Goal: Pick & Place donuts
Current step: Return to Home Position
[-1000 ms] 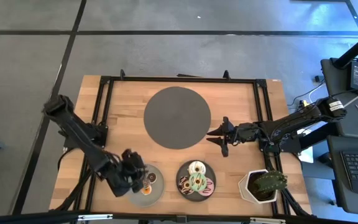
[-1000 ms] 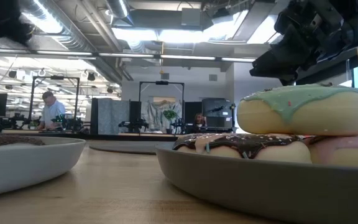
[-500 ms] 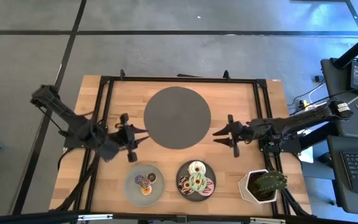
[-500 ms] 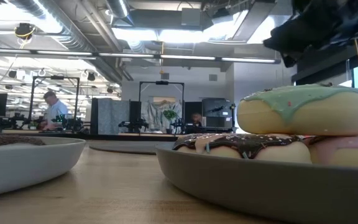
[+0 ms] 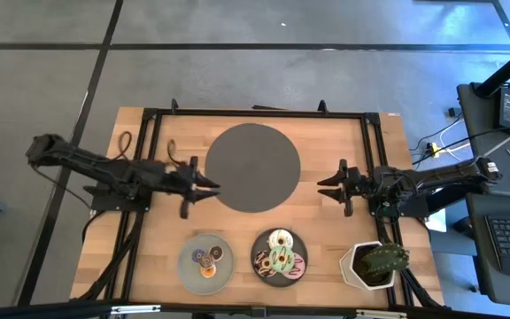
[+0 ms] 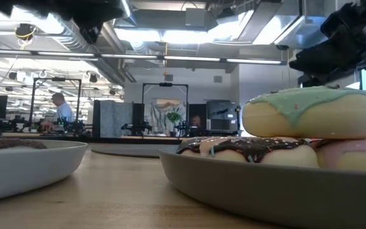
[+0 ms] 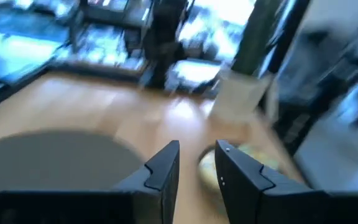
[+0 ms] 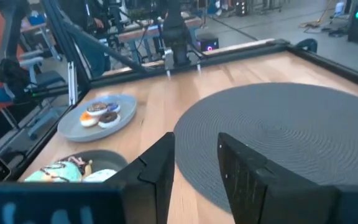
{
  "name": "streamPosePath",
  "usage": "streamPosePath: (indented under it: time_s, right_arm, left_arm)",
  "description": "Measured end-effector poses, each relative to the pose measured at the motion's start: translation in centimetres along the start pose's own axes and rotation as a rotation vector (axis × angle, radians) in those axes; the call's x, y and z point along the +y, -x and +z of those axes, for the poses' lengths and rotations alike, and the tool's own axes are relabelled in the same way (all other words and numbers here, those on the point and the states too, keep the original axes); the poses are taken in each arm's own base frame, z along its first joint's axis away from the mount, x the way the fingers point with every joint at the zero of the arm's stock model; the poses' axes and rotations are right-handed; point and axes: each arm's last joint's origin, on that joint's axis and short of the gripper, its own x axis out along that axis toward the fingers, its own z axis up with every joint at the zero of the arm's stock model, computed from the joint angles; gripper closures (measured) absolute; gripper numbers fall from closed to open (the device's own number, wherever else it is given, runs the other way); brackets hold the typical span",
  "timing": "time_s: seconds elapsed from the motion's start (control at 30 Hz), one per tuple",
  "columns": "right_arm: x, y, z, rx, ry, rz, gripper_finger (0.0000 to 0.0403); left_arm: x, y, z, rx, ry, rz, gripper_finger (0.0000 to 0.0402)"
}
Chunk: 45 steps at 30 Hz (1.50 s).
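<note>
The larger donuts [image 5: 279, 255], iced white, green, pink and chocolate, lie piled on a small dark plate [image 5: 264, 270] near the near edge. In the low view the green one [image 6: 310, 111] rests on top of the chocolate-sprinkled one [image 6: 246, 149]. Mini donuts [image 5: 207, 260], orange, purple and brown, lie on a grey plate [image 5: 189, 270]. My left gripper [image 5: 212, 185] hovers open at the left rim of the big round mat [image 5: 252, 167], holding nothing [image 7: 197, 146]. My right gripper [image 5: 323, 182] hovers open off the mat's right rim, also holding nothing [image 8: 196, 137].
A white pot with a cactus [image 5: 374, 264] stands at the near right corner. A black frame [image 5: 149, 115] runs around the tabletop. Bare wood lies between the mat and the two plates. A person sits far off in the room [image 6: 59, 108].
My left gripper has risen off the grey plate, swung toward the far edge and turned level, pointing at the mat's left rim. My right gripper has drawn back toward the table's right edge, away from the mat. The donuts and plates have stayed put.
</note>
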Motion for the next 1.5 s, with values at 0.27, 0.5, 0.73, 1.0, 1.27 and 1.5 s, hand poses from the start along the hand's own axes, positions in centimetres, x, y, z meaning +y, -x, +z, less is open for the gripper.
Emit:
streamPosePath:
  time_s: [0.27, 0.5, 0.73, 1.0, 1.27, 1.5]
  right_arm:
    - [-0.3, 1.1, -0.4, -0.007, -0.022, 0.027, 0.0279]
    - [-0.4, 2.1, -0.4, -0.02, -0.072, 0.03, 0.0279]
    - [-0.5, 3.3, -0.2, -0.08, -0.045, 0.043, 0.0279]
    - [-0.9, 3.5, -0.8, -0.031, -0.033, -0.047, 0.0279]
    - [-1.1, 3.5, -0.8, -0.044, 0.019, -0.119, 0.0279]
    - [-1.3, 3.5, -0.8, -0.051, 0.06, -0.18, 0.0279]
  left_arm:
    - [4.4, 3.6, -4.5, -0.201, 0.097, -0.037, 0.0307]
    - [5.8, 5.8, -6.3, -0.296, 0.095, -0.117, 0.0307]
    - [6.9, 6.6, -7.6, -0.313, 0.114, -0.061, 0.0305]
    - [7.8, 7.0, -7.9, -0.301, 0.125, 0.031, 0.0308]
    - [8.0, 7.0, -8.2, -0.275, 0.132, 0.06, 0.0305]
    - [8.2, 6.7, -9.2, -0.17, 0.162, 0.082, 0.0311]
